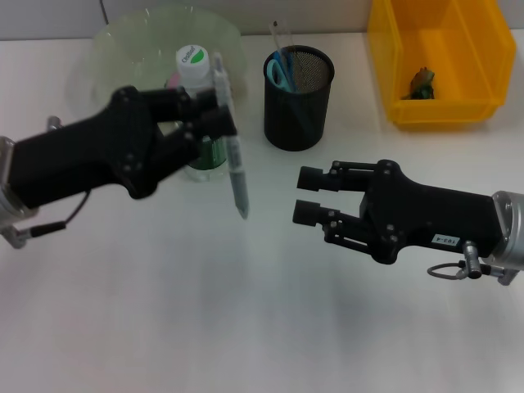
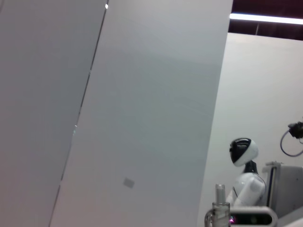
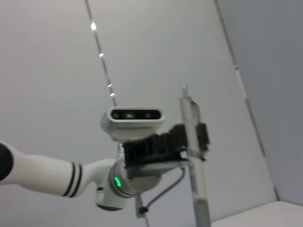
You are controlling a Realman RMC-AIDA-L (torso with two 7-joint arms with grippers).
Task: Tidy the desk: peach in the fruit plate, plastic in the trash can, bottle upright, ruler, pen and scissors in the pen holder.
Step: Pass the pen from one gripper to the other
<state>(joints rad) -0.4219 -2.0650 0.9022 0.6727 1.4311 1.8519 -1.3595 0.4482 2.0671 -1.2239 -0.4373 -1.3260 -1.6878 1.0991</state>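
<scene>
Left end effector [image 1: 214, 110]: reaching in from the left above the tabletop [image 1: 205, 327], its fingers pinching a pen [image 1: 232, 147] near the pen's upper part.
Pen: hanging roughly upright from that grip, slightly tilted, its tip pointing down at the tabletop; it is sitting between the bottle and the pen holder, apart from the holder. The right wrist view is also showing it [image 3: 194, 156] clamped in the left end effector [image 3: 182, 139].
Right end effector [image 1: 309, 199]: hovering over the tabletop at the right, below the pen holder in the head view, its two fingers spread apart and gripping nothing.
Pen holder [image 1: 298, 98]: black mesh cup standing upright at the far middle of the tabletop, already containing the scissors [image 1: 281, 70] with light-blue handles and a thin clear strip that is looking like the ruler [image 1: 282, 41].
Bottle [image 1: 199, 106]: standing upright with a white cap, partly hidden behind the left end effector, in front of the fruit plate.
Fruit plate [image 1: 123, 41]: translucent green dish at the far left; its contents are not clearly discernible.
Trash can [image 1: 458, 82]: yellow bin at the far right, holding a small dark item [image 1: 422, 83].
Left wrist view: showing walls, distant equipment and, at the bottom edge, the end of the held pen.
</scene>
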